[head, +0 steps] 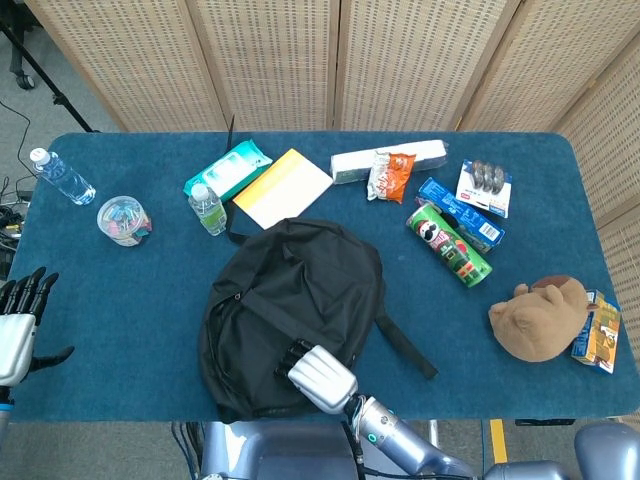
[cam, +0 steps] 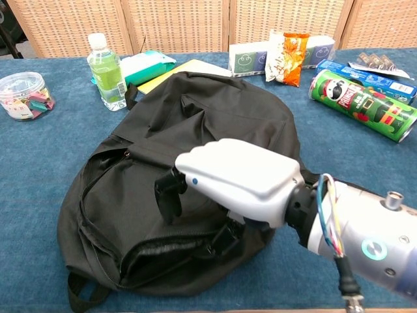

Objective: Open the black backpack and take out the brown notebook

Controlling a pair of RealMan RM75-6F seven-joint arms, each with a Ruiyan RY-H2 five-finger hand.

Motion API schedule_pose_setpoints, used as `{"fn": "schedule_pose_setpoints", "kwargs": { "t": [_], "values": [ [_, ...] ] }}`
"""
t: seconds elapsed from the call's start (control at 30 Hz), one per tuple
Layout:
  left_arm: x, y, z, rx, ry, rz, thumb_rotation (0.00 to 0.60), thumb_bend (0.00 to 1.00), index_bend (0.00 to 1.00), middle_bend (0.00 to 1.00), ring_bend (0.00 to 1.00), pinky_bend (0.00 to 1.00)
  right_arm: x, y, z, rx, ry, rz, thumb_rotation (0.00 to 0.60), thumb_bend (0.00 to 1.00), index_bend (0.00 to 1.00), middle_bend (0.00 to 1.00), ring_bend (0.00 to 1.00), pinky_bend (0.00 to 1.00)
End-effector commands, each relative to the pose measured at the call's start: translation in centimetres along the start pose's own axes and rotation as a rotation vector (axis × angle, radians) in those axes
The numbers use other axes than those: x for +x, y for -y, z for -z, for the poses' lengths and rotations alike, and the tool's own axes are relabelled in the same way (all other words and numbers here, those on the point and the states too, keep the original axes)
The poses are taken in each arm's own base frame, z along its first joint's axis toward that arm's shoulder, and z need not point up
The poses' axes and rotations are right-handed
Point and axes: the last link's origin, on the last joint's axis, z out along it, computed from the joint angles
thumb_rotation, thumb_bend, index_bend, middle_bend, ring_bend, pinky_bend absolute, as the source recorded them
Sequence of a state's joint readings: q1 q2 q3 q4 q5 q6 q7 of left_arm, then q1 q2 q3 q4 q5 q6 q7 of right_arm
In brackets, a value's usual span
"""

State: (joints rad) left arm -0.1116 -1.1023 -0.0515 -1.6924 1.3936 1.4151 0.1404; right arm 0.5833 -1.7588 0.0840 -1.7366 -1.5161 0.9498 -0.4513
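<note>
Backpack [cam: 195, 130] on the tabletop [head: 120, 300] looks partly unzipped, right robot hand [cam: 228, 179] curled on its fabric, left robot hand [head: 20, 315] spread empty, no brown notebook showing yet.

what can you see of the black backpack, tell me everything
The backpack is black, soft fabric, lying flat and slumped in the middle of the blue table, near the front edge. A strap trails off toward the right, and a small loop shows at its near end. In the chest view a zipper runs round the near side and gapes there; only dark shows inside. The right hand rests on top, fingers curled down into the fabric. Its far edge lies against a yellow folder and close to a green bottle.
</note>
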Motion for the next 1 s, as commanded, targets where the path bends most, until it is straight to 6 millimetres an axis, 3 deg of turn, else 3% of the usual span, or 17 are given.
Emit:
{"fn": "schedule_pose_setpoints", "kwargs": {
  "t": [0.03,0.33,0.6,0.8,1.0],
  "values": [
    [0.0,0.0,0.0,0.001,0.000,-0.001,0.600,0.00,0.00,0.00,0.00,0.00,-0.1,-0.1,-0.2,-0.018,-0.037,-0.024,0.600,0.40,0.67,0.63,0.49,0.37],
    [0.0,0.0,0.0,0.001,0.004,0.000,0.600,0.00,0.00,0.00,0.00,0.00,0.3,-0.1,-1.4,-0.204,-0.066,-0.309,0.600,0.42,0.69,0.65,0.50,0.39],
    [0.0,0.1,-0.1,0.001,0.007,0.007,0.600,0.00,0.00,0.00,0.00,0.00,2.0,-1.0,-2.6,-0.412,-0.136,-0.531,0.600,0.50,0.71,0.67,0.50,0.39],
    [-0.1,0.0,-0.1,-0.004,0.012,0.004,0.600,0.00,0.00,0.00,0.00,0.00,3.8,-2.4,-3.0,-0.508,-0.224,-0.630,0.600,0.54,0.71,0.67,0.51,0.39],
    [-0.4,-0.3,0.0,-0.008,0.021,-0.005,0.600,0.00,0.00,0.00,0.00,0.00,4.9,-4.5,-3.2,-0.525,-0.254,-0.621,0.600,0.54,0.71,0.67,0.51,0.39]
  ]
}}
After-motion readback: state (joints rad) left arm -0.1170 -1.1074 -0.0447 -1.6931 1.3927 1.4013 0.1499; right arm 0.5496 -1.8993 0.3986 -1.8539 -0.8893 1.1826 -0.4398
